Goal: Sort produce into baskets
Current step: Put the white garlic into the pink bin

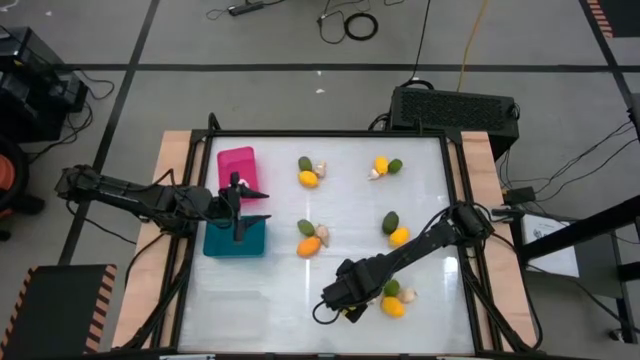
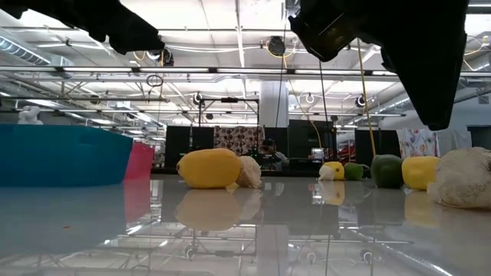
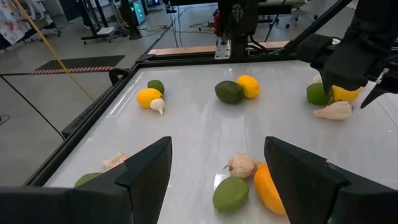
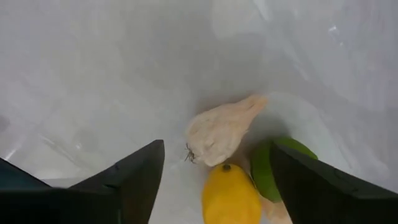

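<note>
Toy produce lies on the white table in small groups of a yellow-orange fruit, a dark green oval and a pale garlic bulb. A pink basket (image 1: 237, 163) and a teal basket (image 1: 235, 240) stand at the table's left; I see no clear basket. My left gripper (image 1: 262, 205) is open and empty above the two baskets, pointing toward the table's right (image 3: 216, 155). My right gripper (image 1: 346, 306) is open and empty above the near right of the table (image 4: 217, 155). It is beside a group of a garlic bulb (image 4: 222, 130), a yellow fruit (image 4: 231, 199) and a green oval (image 4: 285, 167).
Other groups lie at the far middle (image 1: 310, 173), far right (image 1: 386, 167), centre (image 1: 312, 239) and right (image 1: 395, 229). The table has a raised dark rim (image 1: 455, 200). Bare table lies at the near left (image 1: 260, 300). A black box (image 1: 455, 108) stands beyond the far edge.
</note>
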`<state>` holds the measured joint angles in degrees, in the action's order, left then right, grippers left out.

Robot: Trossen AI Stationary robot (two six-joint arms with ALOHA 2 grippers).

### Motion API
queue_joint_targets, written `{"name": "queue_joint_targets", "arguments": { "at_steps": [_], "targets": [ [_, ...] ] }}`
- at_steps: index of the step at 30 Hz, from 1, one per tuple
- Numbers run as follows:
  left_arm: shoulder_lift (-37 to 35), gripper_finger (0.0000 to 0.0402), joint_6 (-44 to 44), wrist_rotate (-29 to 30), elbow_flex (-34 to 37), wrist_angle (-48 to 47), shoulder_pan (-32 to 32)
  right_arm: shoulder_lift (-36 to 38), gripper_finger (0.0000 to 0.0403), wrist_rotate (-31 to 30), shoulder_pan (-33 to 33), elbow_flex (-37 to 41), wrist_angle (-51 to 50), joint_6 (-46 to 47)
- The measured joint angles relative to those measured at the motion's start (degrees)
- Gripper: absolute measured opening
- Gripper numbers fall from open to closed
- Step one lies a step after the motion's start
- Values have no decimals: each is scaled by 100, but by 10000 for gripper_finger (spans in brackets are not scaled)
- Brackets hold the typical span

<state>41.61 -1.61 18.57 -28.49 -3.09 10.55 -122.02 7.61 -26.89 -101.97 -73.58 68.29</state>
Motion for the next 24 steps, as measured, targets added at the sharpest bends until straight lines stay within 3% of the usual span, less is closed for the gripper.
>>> {"name": "queue_joint_targets", "arguments": {
  "at_steps": [6, 15, 19, 24],
  "targets": [
    [2, 263, -2, 0, -2, 1, 0, 11, 293, 3, -61, 388, 410, 4],
    [1, 263, -4, 0, -7, 0, 0, 4, 272, 370, -53, 1034, 949, -258],
    [2, 263, -7, 2, -7, 2, 0, 4, 240, 321, -54, 1043, 1060, -457],
    [2, 263, -9, 2, -7, 2, 0, 4, 170, 300, 28, 1043, 1044, -666]
  ]
}}
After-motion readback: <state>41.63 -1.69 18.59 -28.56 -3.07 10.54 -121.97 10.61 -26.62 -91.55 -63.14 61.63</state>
